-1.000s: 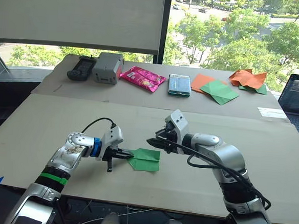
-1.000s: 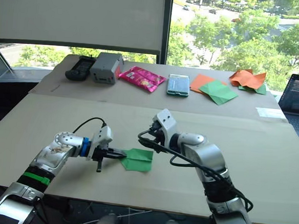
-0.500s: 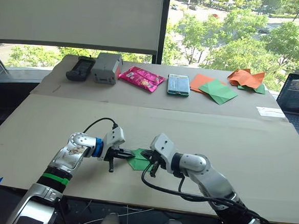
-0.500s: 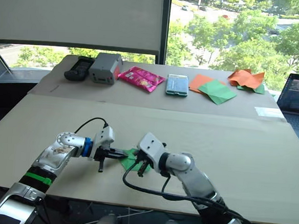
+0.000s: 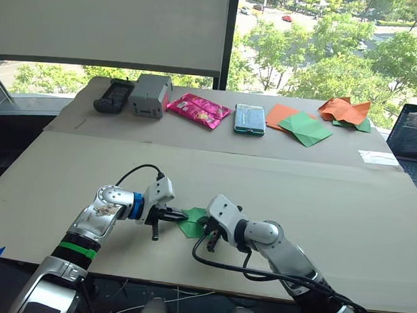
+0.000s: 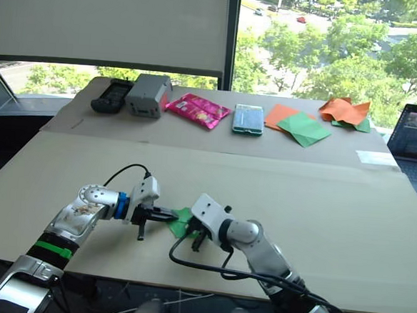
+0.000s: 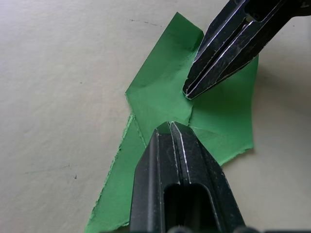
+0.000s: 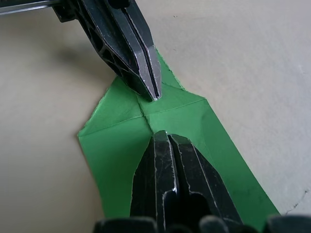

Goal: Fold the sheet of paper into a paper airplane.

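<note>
Green paper first: in the left eye view you have the sheet of paper (image 5: pixel 194 223) lying flat on the cardboard table (image 5: pixel 376 211), near its front edge, between both arms. Left gripper (image 5: pixel 181 215) meets it from one side, right gripper (image 5: pixel 207 234) from the other.

Left wrist view: your left fingers are clenched together, tips pressing on the sheet at a crease junction. No paper sits between them (pressing, not pinching). Opposing right tips are clenched too, touching the sheet just beyond.

Right wrist view: same finding from the other side. Both tip pairs are down on the centre crease, near each other but apart.

Judgement: mid-fold, i.e. the folded flaps are being pinned and the creases flattened; no airplane shape yet. Next move likely calls for the left gripper to hold while the right slides along the centre crease to flatten it. Keep pressure light, as the thin sheet may slide or tear.
</note>
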